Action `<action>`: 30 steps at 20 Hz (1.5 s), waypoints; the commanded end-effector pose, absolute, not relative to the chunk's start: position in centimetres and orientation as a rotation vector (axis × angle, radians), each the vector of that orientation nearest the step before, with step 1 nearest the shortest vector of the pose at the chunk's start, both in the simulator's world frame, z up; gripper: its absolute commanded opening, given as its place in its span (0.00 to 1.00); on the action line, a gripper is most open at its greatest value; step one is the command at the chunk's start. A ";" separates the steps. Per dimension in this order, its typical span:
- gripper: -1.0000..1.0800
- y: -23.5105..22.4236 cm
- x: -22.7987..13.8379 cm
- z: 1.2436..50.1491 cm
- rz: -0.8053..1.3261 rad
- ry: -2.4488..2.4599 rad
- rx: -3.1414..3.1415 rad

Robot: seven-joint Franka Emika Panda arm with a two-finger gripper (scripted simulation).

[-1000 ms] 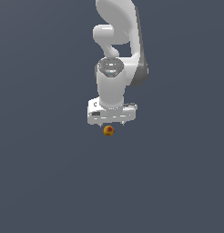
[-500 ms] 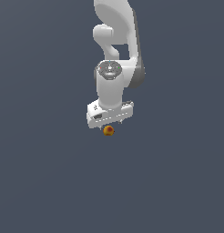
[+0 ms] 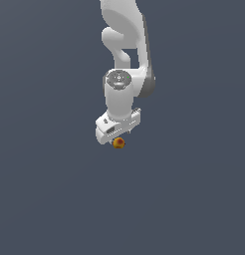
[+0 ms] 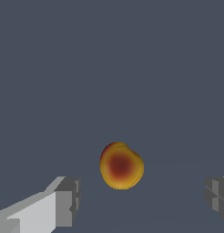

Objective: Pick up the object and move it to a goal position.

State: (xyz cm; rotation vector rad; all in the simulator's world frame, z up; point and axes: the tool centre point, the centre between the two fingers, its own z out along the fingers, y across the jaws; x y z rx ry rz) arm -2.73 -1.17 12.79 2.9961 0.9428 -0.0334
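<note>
Hovering w/ blocky grey fingers (image 4: 70, 200) spread wide, untouching smooth, slightly lumpy orange-yellow ball (image 4: 121, 165), red-blotched.

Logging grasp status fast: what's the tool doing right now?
Tool: open, fingers spread wide on either side of the ball, not touching it, holding nothing.

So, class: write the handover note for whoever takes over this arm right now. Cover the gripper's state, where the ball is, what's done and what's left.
Gripper: open, fingers apart, nothing held.
Ball: lies between the two fingers in the wrist view, touching neither. In the exterior view it shows just under the gripper.
Done: gripper lined up over the ball.
Left: close on the ball, lift it, carry it to the goal. No goal marker shows in either view.
</note>
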 end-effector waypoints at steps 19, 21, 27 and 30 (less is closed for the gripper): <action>0.96 -1.7 -5.1 9.9 -0.017 1.739 2.615; 0.96 -1.7 -5.3 9.6 -0.015 1.811 2.567; 0.96 -1.8 -6.0 9.0 -0.008 1.990 2.431; 0.96 -1.7 -6.2 8.8 -0.005 2.054 2.377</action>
